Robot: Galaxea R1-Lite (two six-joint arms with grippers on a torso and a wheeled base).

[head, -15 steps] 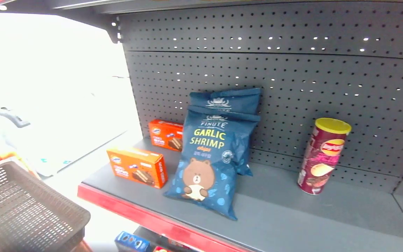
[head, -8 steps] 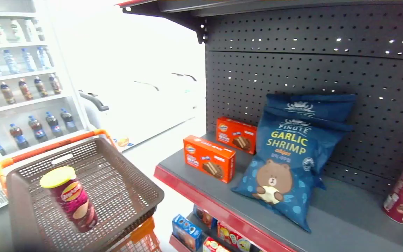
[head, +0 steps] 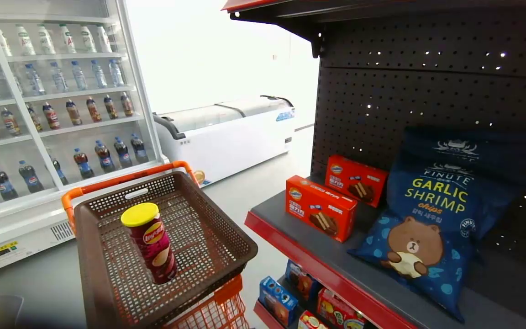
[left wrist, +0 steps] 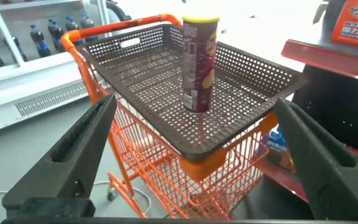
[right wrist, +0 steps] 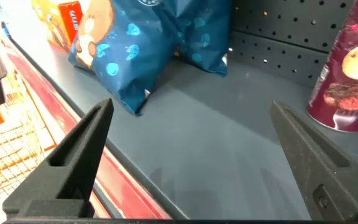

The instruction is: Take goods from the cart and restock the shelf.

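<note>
A maroon chips can with a yellow lid (head: pixel 149 242) stands upright in the brown mesh basket (head: pixel 240 237) on top of the orange cart. The left wrist view looks down on that same can (left wrist: pixel 199 62) and basket (left wrist: pixel 135 74), with my left gripper (left wrist: pixel 191 174) open and empty on the near side of the cart, apart from it. My right gripper (right wrist: pixel 191 168) is open and empty just above the grey shelf board (right wrist: pixel 216 137), between the blue shrimp chips bags (right wrist: pixel 142 50) and a second maroon chips can (right wrist: pixel 347 74) standing by the pegboard.
On the shelf (head: pixel 299 235) stand two orange snack boxes (head: pixel 320 208) and blue chips bags (head: pixel 427 228). More goods sit on the lower shelf (head: pixel 281 297). A drinks fridge (head: pixel 53 114) and a chest freezer (head: pixel 231 132) stand behind the cart, with open floor between.
The head camera has swung left: the cart with its chips can has come into the picture, and the shelf's can has slid out of the right side.
</note>
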